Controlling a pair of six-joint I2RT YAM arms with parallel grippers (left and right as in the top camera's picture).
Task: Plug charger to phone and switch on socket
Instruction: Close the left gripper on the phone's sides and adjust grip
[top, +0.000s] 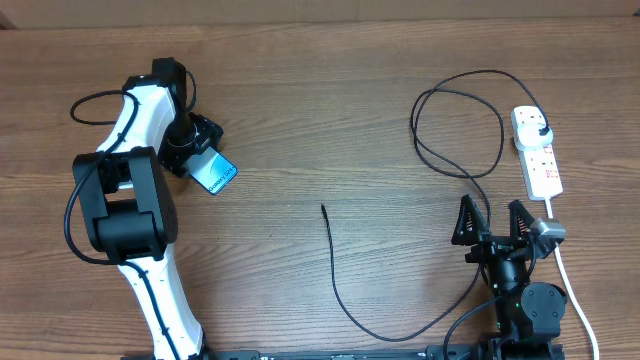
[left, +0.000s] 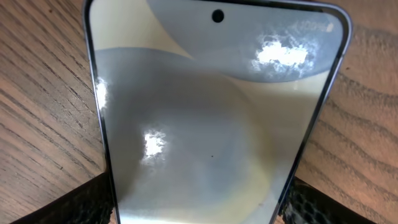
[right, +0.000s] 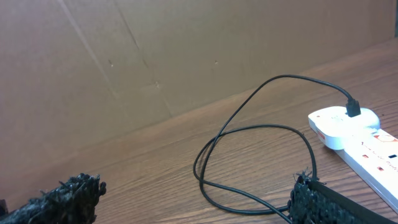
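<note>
the left gripper (top: 203, 160) closes on the phone (left: 211, 124) by its edges, likely to steady its port, while the right gripper (top: 490, 222) sits fingers apart near the charger (top: 332, 262).

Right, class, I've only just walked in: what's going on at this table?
The left gripper is closing on the slim blue-screened smartphone. The long thin black charger cable is plugged into the white power strip, but its free connector tip lies loose, far from the phone. The right gripper hangs open and empty beside the strip.
</note>
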